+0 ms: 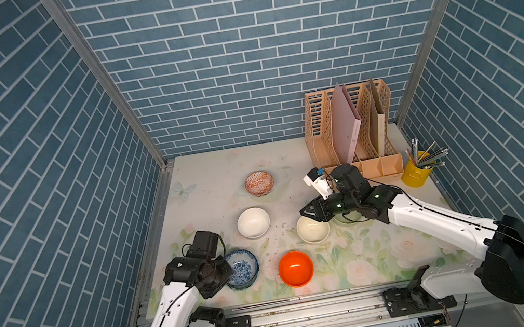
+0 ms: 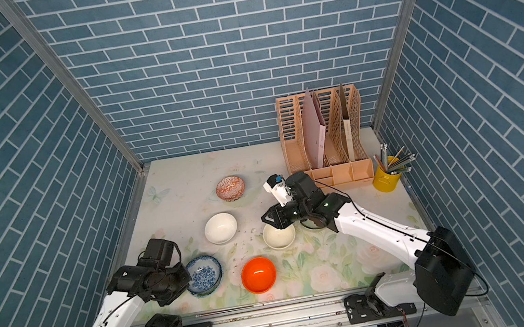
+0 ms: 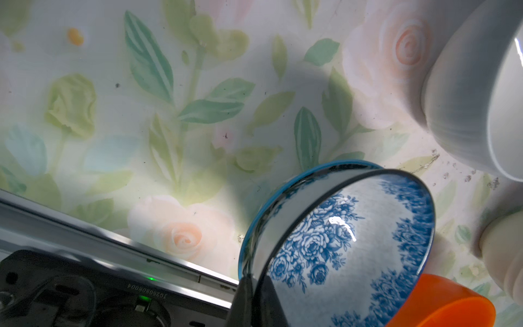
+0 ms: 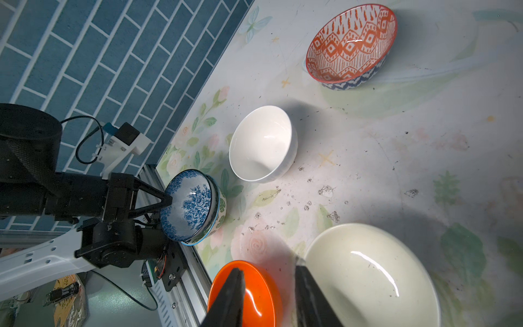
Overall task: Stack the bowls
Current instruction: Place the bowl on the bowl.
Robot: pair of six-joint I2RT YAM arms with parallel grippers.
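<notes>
Blue floral bowl (image 1: 243, 269), orange bowl (image 1: 295, 268).

Black housing (image 3: 85, 297) beside the aluminium rail (image 3: 113, 240): you are seeing one line of small white characters, lying reversed in the left wrist view. It is starting with what looks like JG, then digits you are not reading surely.
Flat pink folder (image 1: 346, 125) in the peach plastic file rack (image 1: 317, 126): small dark print is showing near its lower edge, too small for you to read.
Elsewhere: you are finding no readable text.
</notes>
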